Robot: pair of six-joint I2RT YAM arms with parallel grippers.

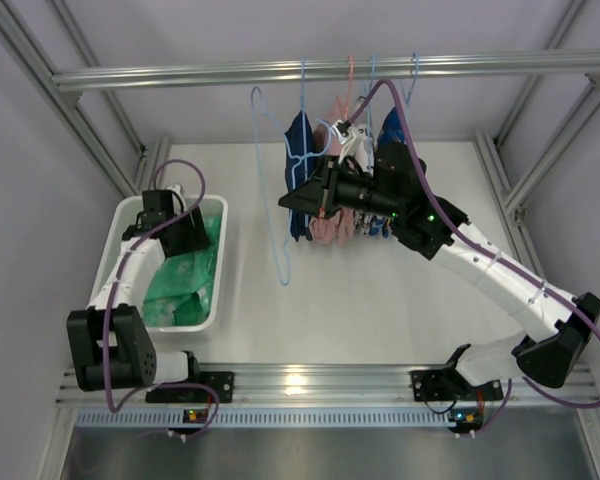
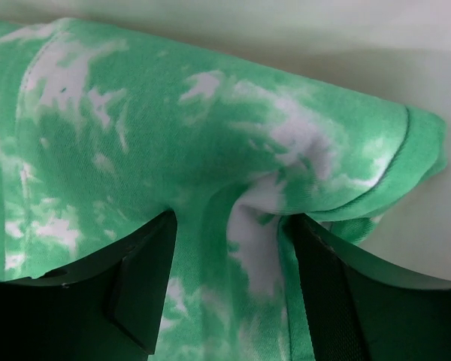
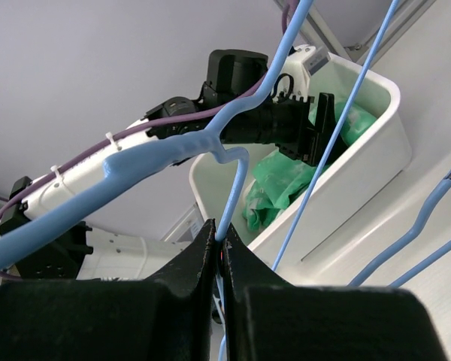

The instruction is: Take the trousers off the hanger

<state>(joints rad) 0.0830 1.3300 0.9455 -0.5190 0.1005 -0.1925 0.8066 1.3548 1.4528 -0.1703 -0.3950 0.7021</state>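
Green trousers sit inside the spread left hand; the right hand clamps the hanger.

Left arm rises folded from its base at the near-left edge, wrist tipped down. The left gripper points downward with its two black fingers standing well apart. The right arm bends at a low elbow by the right edge and reaches leftward and away across the middle, its wrist roughly level. The jaws of the right gripper are pressed together on the thin wire of the hanger.
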